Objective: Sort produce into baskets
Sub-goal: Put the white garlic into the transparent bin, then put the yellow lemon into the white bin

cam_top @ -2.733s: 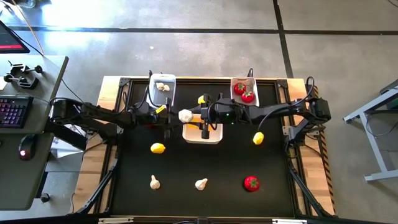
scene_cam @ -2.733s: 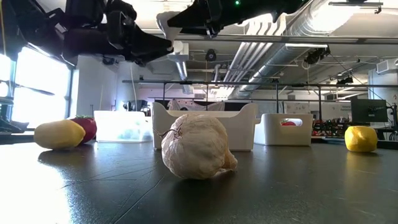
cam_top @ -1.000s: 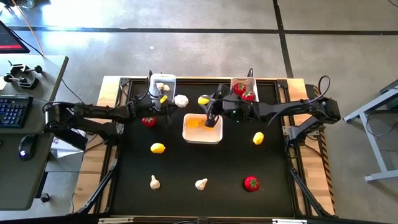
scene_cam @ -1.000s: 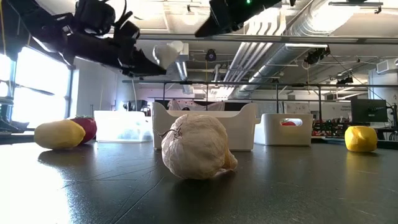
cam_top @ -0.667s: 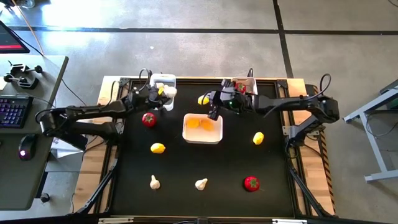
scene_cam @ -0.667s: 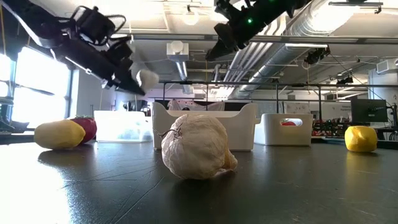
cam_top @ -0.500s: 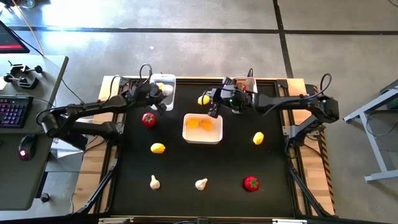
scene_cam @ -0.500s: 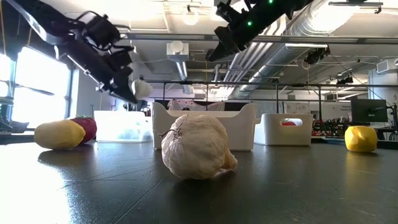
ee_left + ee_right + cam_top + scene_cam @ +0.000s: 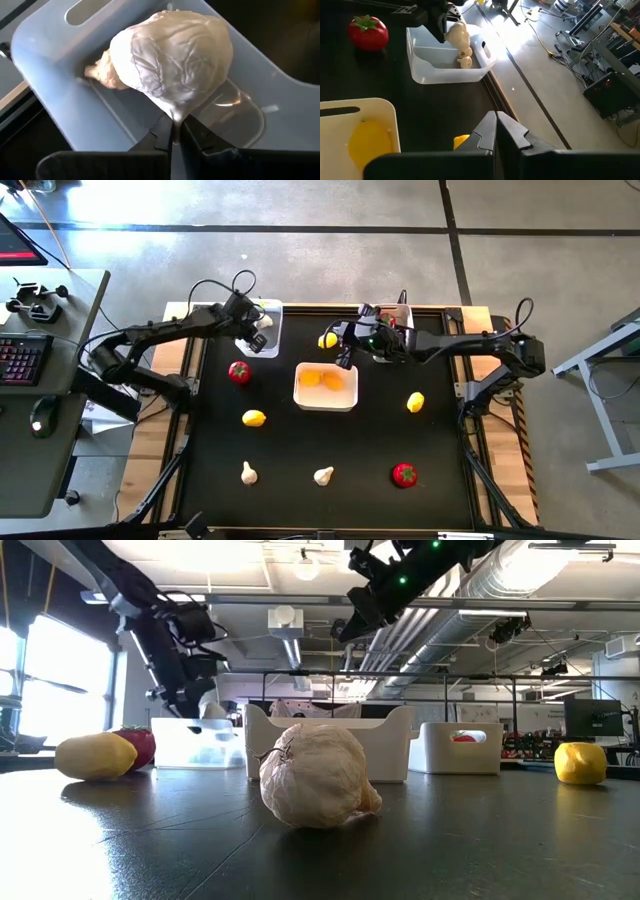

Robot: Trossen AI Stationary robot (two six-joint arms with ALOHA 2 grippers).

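White plastic fills our left wrist view: the left gripper [image 9: 172, 137] has its fingers pinched together on the papery tip of a garlic bulb [image 9: 172, 55], and the bulb now hangs inside the narrow left basket [image 9: 259, 328], above two garlics [image 9: 102, 75] already lying there. A second ago we were carrying this bulb across the mat near the middle bin; since then the left arm has swung back and outward to the far-left corner, so the bulb has reached its basket and, as we judge it, only the release is left. Our right gripper [image 9: 496, 131] has changed too: its fingers have closed on nothing and it has drawn away from the wider middle basket [image 9: 325, 387], where two lemons [image 9: 322, 379] lie, to hover near the loose lemon [image 9: 326, 340] at the far edge. The right-hand basket [image 9: 391, 320] has its tomatoes largely hidden under that arm. Left on the mat we count a tomato [image 9: 238, 372], a lemon by the left side [image 9: 254, 418], another on the right [image 9: 416, 402], two garlic bulbs [image 9: 248, 472] along the near edge, and a second tomato [image 9: 403, 474], so we reckon the sort is roughly half done.
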